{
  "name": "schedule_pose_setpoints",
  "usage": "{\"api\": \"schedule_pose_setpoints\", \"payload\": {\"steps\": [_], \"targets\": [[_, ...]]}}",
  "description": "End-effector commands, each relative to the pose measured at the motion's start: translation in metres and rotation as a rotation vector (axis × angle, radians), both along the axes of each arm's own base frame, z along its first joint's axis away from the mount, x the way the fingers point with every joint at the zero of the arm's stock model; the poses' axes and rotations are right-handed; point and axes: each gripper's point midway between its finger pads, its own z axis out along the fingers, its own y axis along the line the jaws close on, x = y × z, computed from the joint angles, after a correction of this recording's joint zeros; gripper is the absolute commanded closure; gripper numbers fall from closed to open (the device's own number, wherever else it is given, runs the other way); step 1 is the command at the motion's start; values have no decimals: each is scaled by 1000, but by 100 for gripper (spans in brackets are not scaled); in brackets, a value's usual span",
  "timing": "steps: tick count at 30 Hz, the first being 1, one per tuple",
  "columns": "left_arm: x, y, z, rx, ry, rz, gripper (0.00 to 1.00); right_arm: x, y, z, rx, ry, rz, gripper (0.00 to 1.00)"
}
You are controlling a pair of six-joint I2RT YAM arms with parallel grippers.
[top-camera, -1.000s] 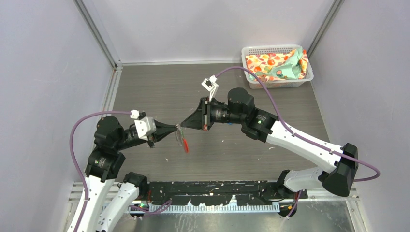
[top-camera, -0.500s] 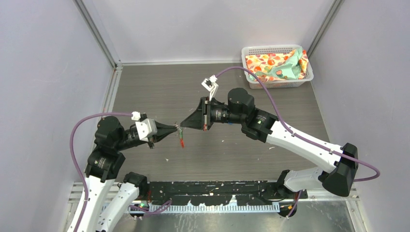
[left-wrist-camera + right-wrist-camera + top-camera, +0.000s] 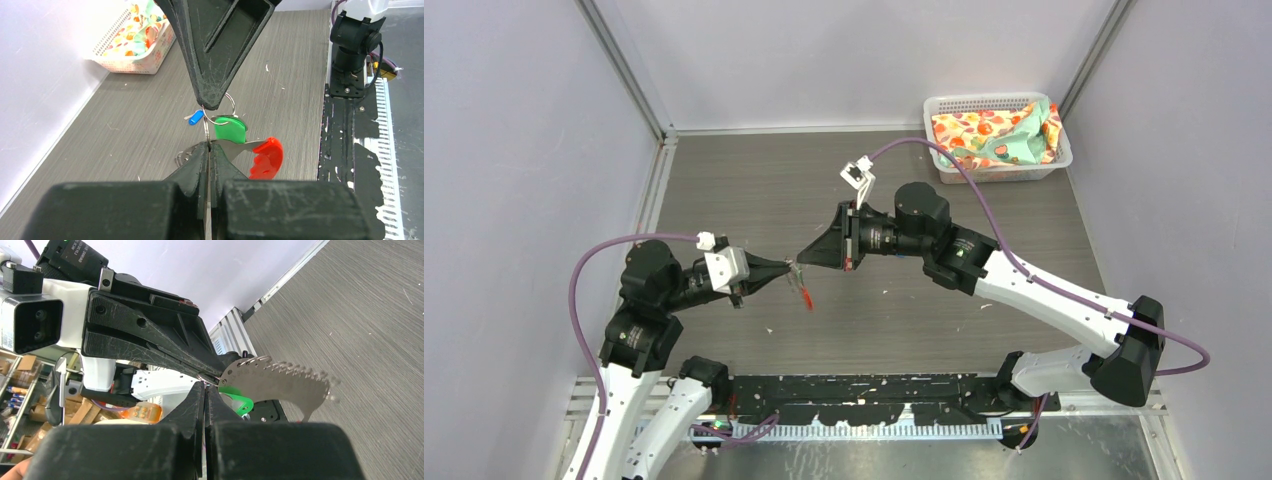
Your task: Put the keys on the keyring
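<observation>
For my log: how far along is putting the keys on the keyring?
Partly done: the green key hangs on the keyring. In hand: the left gripper and right gripper are both shut on it, off the table. Left: the blue key lies on the table below, not threaded.

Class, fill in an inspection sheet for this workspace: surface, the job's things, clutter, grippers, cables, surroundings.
Surface: grey wood-grain table with a few white specks.
Job's things: keyring with red tag, held in the air between the arms; green key by the ring; blue key on the table below, not threaded.
Clutter: white basket at the far right corner, patterned cloth inside.
Grippers: left gripper and right gripper both shut on the keyring, tips close together.
Cables: a purple cable loops from each wrist.
Surroundings: pale walls, metal frame posts.
</observation>
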Motion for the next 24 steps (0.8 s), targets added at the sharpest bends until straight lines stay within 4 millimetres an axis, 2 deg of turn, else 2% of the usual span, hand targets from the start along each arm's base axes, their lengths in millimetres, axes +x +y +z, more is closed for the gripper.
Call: {"api": "schedule_pose_setpoints", "payload": {"steps": [1,17,24], "targets": [[-6,-2,5,-1,-20,-33,100,-4,6,22,56,-67,19,99],[-3,-1,-1,23,0,-29,100,-12,7,27,51,-90,35,99],[-3,-2,1,21,0,-31,100,-13,12,16,-6,-88,49,99]]}}
